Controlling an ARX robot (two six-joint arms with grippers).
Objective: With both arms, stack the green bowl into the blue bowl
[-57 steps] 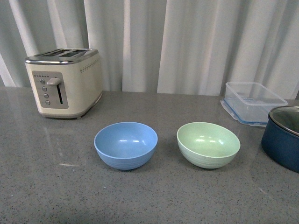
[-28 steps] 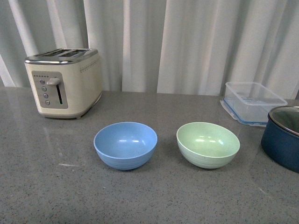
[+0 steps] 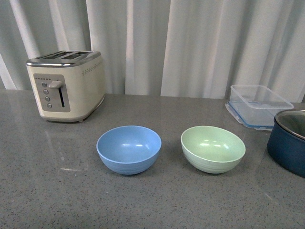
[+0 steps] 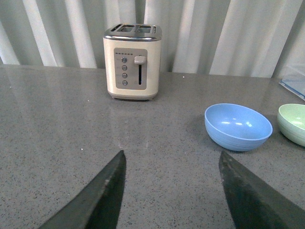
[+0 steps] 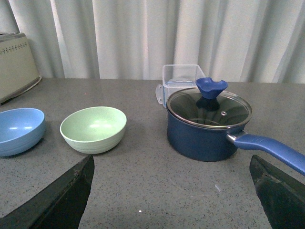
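– On the long grey counter [image 3: 47,200], what do you see, big things first?
– I see a cream toaster [image 3: 66,86] at the back left. On the right is a dark blue pot [image 5: 200,140] with a glass lid. A clear plastic box [image 3: 259,105] sits just behind it.
– And the bowls?
– The blue bowl [image 3: 128,149] is near the middle. The green bowl [image 3: 213,149] is beside it, on its right. They are close but do not touch. Both are the right way up and empty.
– What are your two hands doing?
– My left gripper [image 4: 171,157] is spread wide with nothing in it, over bare counter. The blue bowl is ahead of it, off to one side. My right gripper [image 5: 171,160] is spread wide too, holding nothing. The green bowl is ahead of it.
– Which step are we on?
– I think the very first one. No bowl is touched yet.
– What comes next?
– I guess my right arm goes to the green bowl and pinches its rim, while my left arm holds the blue bowl steady. The green one must go up over the blue rim, move across, and come down right in the middle, because the bowls look the same size.
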